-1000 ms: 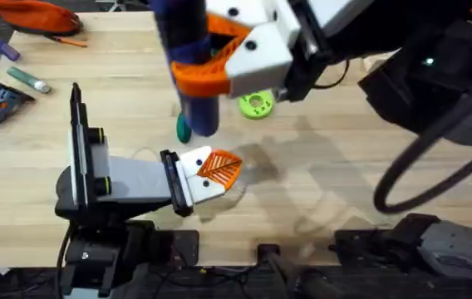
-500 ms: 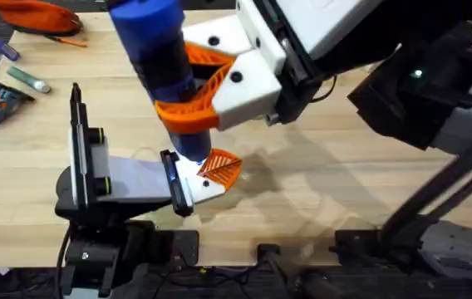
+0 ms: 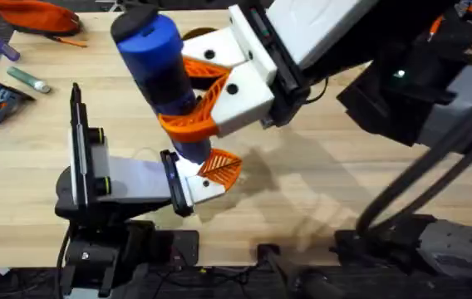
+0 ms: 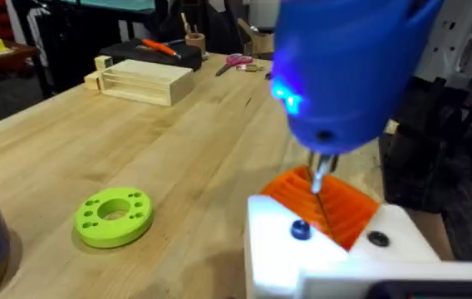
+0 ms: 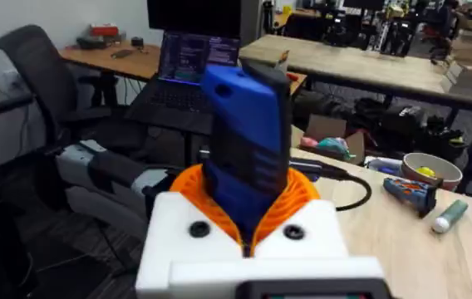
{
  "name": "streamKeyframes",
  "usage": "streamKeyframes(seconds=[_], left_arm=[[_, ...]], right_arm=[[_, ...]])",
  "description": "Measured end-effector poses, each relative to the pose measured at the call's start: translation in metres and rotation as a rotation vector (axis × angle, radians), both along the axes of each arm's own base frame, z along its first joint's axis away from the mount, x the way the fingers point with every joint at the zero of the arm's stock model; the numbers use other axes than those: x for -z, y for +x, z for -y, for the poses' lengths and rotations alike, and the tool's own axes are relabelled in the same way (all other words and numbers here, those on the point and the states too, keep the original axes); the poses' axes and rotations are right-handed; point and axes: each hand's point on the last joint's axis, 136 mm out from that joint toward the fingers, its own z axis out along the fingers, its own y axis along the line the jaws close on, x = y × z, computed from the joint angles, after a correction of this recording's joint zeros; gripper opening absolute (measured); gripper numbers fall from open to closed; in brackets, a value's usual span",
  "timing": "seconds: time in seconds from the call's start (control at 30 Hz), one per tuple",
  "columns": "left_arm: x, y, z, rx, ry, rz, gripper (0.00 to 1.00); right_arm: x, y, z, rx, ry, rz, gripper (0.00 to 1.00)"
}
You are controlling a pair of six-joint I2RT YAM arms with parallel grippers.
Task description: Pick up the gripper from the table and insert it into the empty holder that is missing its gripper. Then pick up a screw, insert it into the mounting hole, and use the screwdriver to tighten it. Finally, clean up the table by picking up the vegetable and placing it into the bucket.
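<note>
Blue pen-shaped powered screwdriver (image 3: 163, 79) clamped upright in right gripper (image 3: 196, 95), above left gripper (image 3: 211, 173).
Silver bit (image 4: 320, 170) down on orange ribbed pad (image 4: 329, 202); left jaws' spacing impossible to tell.

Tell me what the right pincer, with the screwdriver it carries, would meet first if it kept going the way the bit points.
Most likely the left pincer: the thick blue pen-shaped screwdriver aims its silver bit at the orange ribbed pad there. Contact can't be judged.
</note>
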Motion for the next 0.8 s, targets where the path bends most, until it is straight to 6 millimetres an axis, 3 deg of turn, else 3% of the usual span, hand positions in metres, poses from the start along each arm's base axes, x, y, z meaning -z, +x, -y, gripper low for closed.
streamKeyframes(seconds=[0.8], left_arm=[[0.0,0.0,0.0,0.0,0.0,0.0,0.016]], right_arm=[[0.01,0.004,-0.011,0.014,-0.015,-0.022,0.026]])
